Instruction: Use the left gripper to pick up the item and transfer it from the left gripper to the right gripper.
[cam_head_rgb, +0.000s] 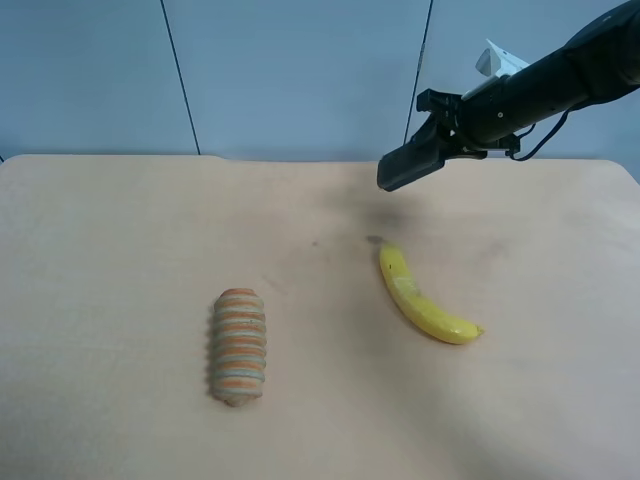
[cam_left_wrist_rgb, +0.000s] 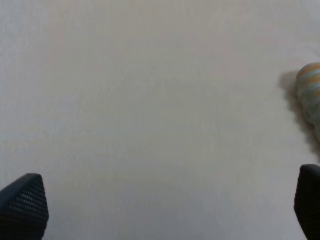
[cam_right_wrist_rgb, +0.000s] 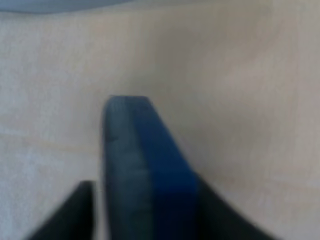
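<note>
The item (cam_head_rgb: 405, 168), a dark block with a blue side, hangs in the air above the table's far right part, held by the slim black arm with a white box at the exterior high view's right. The right wrist view shows the item (cam_right_wrist_rgb: 145, 170) standing between the two dark fingers of my right gripper (cam_right_wrist_rgb: 150, 220), which also shows in the exterior high view (cam_head_rgb: 432, 140). My left gripper (cam_left_wrist_rgb: 165, 210) is open and empty over bare table, with its fingertips (cam_left_wrist_rgb: 25, 202) wide apart. The left arm is out of the exterior high view.
A yellow banana (cam_head_rgb: 420, 300) lies on the pale wooden table (cam_head_rgb: 120, 250), right of middle and below the held item. An orange-striped ridged roll (cam_head_rgb: 238, 345) lies left of middle and shows at the edge of the left wrist view (cam_left_wrist_rgb: 310, 90).
</note>
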